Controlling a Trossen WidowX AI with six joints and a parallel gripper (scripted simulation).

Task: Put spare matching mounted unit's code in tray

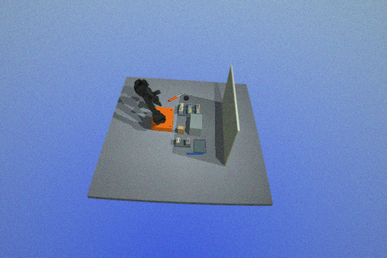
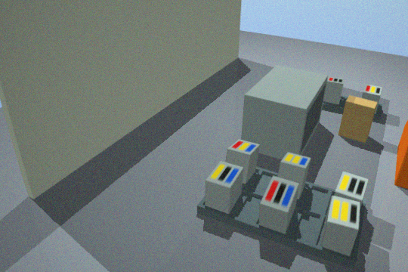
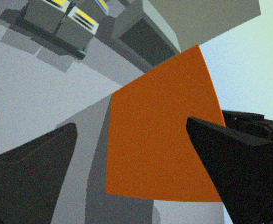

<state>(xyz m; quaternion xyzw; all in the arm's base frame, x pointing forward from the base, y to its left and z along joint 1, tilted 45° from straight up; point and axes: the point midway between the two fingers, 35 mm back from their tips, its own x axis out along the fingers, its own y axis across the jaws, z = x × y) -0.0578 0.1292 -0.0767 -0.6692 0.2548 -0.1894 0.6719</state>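
Grey surface [image 1: 143,168] carries everything. Jaws spread wide, holding nothing, beside the arm's orange base [image 3: 156,139]. Beyond it, 6 striped spares [image 2: 279,203] sit on a rack beside the grey mounted unit [image 2: 281,110], near the wall [image 2: 113,60].

Orange arm base; tan box [image 2: 357,117]

Six striped spares [image 2: 279,204] on dark rack [image 2: 310,230] before grey mounted unit [image 2: 284,110]; tan block [image 2: 357,118] beside.

Arm [image 1: 147,96] bent, turned away from the spares, fingers spread wide, empty.
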